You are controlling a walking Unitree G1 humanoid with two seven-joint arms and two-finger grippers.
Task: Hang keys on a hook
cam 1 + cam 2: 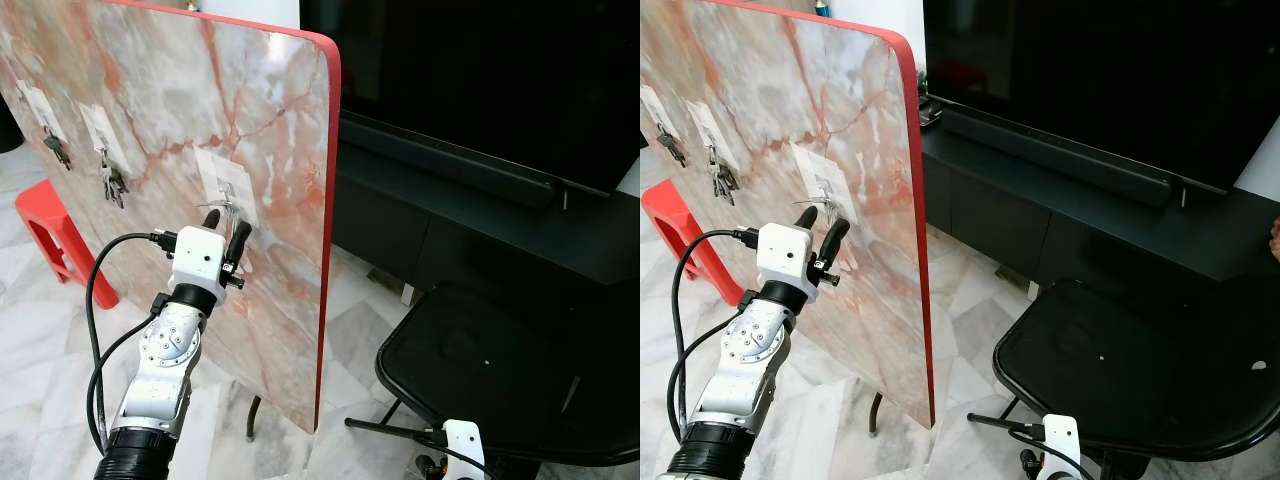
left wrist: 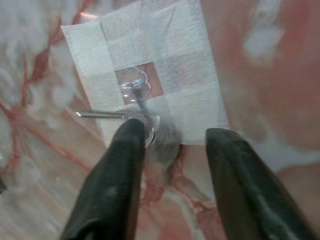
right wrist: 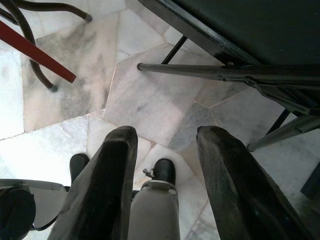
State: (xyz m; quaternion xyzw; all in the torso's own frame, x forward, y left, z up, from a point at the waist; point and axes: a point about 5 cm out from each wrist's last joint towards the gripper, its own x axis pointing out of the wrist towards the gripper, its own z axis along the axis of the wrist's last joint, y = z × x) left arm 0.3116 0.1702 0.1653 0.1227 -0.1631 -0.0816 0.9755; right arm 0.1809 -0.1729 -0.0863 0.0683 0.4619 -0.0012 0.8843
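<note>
Left eye view: a marble-patterned board [image 1: 180, 130] with a red rim stands upright. The left gripper [image 1: 225, 222] is raised against it near its right edge, at a white patch holding a clear hook [image 1: 229, 192]. Two other key bunches [image 1: 113, 185] hang toward the board's left edge.

Left wrist view: jaws open, a key ring [image 2: 142, 120] hanging on the hook beside one finger.

Right wrist view: the right gripper [image 3: 165, 137] hangs idle over the marble floor [image 3: 150, 100], jaws open.

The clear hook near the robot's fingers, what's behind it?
Behind the clear hook is a white sticky patch stuck on the marble board. The left end effector is open there, and one finger covers part of the metal ring.
</note>
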